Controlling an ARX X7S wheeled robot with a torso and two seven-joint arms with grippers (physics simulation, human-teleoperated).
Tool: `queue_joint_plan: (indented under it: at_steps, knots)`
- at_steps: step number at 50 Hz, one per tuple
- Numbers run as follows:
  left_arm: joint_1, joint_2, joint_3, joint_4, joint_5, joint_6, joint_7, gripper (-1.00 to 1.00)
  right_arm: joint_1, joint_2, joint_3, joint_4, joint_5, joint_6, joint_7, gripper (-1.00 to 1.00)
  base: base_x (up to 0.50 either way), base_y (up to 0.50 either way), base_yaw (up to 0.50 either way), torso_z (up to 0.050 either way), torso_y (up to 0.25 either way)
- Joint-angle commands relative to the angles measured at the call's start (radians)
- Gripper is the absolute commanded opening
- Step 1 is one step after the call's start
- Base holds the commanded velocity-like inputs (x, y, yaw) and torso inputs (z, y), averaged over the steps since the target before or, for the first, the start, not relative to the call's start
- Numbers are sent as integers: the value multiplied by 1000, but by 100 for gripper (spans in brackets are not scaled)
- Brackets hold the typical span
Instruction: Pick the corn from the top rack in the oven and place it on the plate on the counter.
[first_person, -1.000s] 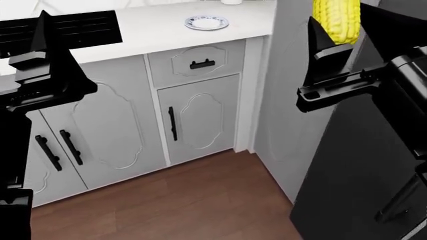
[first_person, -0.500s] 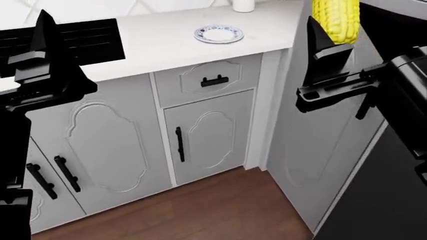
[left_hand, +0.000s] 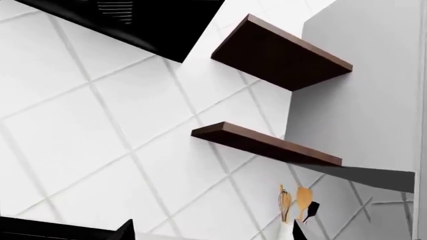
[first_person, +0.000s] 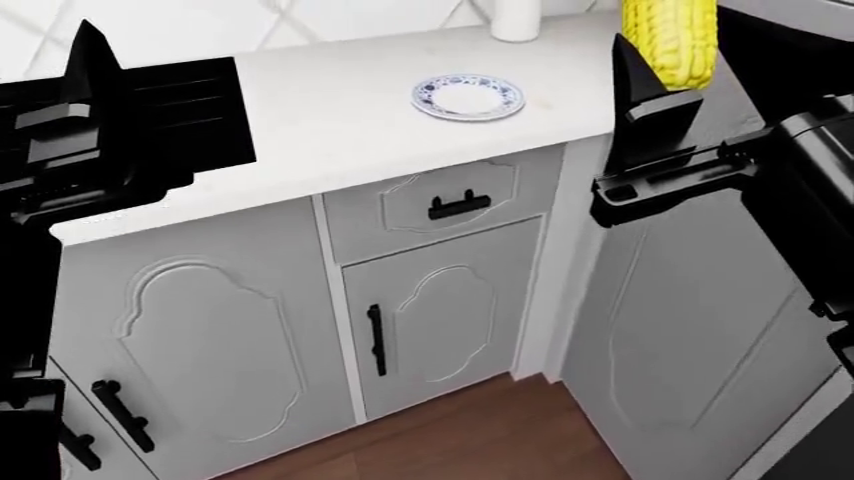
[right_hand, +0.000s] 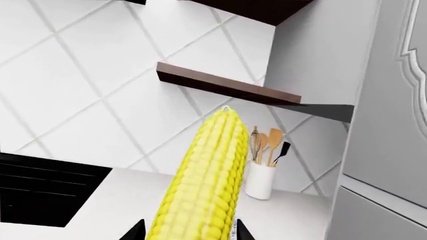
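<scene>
Corn in front of white marble counter

No text, label, brand, number or sign can be read in any of the views.
</scene>
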Motion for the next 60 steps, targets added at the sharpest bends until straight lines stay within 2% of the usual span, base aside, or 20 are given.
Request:
queue_joint_plan:
  at_steps: [1, 29, 60]
  knots:
    - [-2, -4, 3, 0, -1, 5, -1, 100, 11, 1, -1, -1, -13, 4, -5, -100, 32, 525, 0, 0, 0]
    - [6, -10, 12, 0, 4, 19, -2, 100, 0, 6, -5, -10, -21, -10, -16, -100, 54, 517, 0, 0, 2]
    - [6, -21, 20, -1, 3, 31, -8, 100, 4, 13, -8, -20, -30, -26, -26, -100, 184, 465, 0, 0, 2]
